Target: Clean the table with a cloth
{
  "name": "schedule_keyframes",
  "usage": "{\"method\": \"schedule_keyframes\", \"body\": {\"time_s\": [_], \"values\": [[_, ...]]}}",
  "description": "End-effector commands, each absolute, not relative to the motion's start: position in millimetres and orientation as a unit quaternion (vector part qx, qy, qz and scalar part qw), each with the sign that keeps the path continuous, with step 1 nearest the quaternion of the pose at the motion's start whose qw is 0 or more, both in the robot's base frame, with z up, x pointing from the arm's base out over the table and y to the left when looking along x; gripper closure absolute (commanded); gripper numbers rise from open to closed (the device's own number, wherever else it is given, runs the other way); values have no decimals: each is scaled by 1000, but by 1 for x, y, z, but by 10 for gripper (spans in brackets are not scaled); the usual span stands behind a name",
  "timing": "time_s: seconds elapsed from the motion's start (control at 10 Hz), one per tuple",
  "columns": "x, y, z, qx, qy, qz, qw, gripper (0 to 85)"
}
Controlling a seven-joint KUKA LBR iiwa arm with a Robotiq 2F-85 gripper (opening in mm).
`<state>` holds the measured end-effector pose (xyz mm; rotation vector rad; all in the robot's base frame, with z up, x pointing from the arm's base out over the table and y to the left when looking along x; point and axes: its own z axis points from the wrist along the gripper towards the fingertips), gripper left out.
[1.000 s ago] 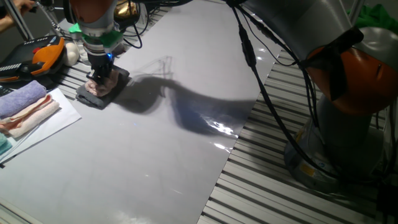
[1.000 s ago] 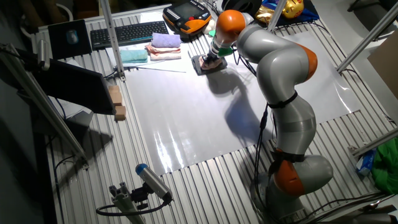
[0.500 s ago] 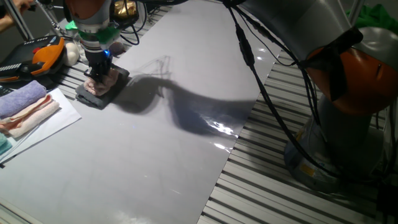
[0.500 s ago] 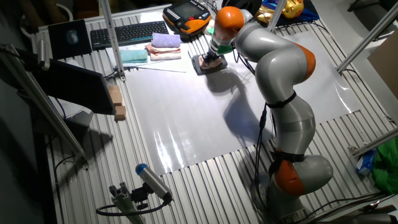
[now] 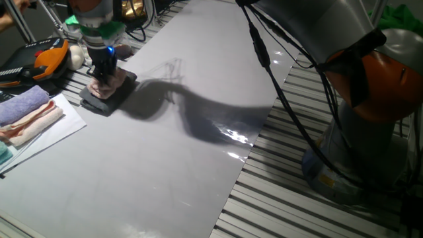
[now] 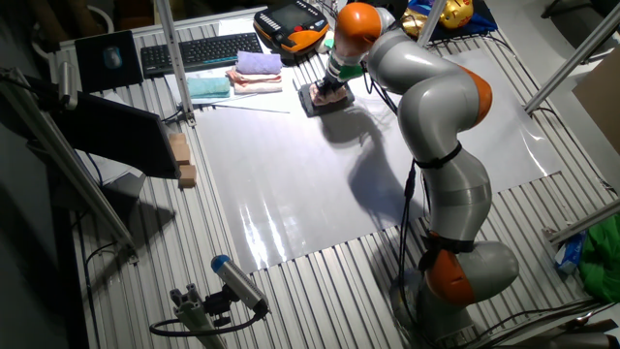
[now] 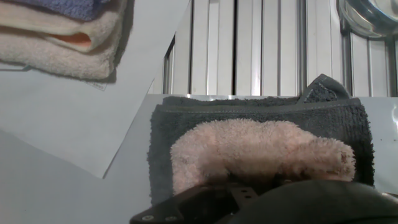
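Hand view gave me no legible writing. My arm stretched across the table (image 5: 198,158) toward its far corner, gripper (image 5: 104,73) pointing straight down and pinching the pink cloth (image 7: 261,152), which sat on a dark grey cloth (image 7: 348,127) beside folded towels (image 7: 59,37).

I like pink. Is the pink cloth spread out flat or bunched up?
Bunched up: the pink cloth is a rounded lump on the dark grey cloth.
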<state>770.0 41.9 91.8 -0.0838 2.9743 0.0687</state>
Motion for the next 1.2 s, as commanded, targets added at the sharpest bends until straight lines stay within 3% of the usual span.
{"method": "schedule_keyframes", "body": {"time_s": [0.0, 0.6, 1.1], "values": [[770, 41, 98, -27, 996, 23, 79, 850], [766, 40, 122, -25, 997, 17, 67, 850], [733, 25, 136, -51, 998, 10, 24, 850]]}}
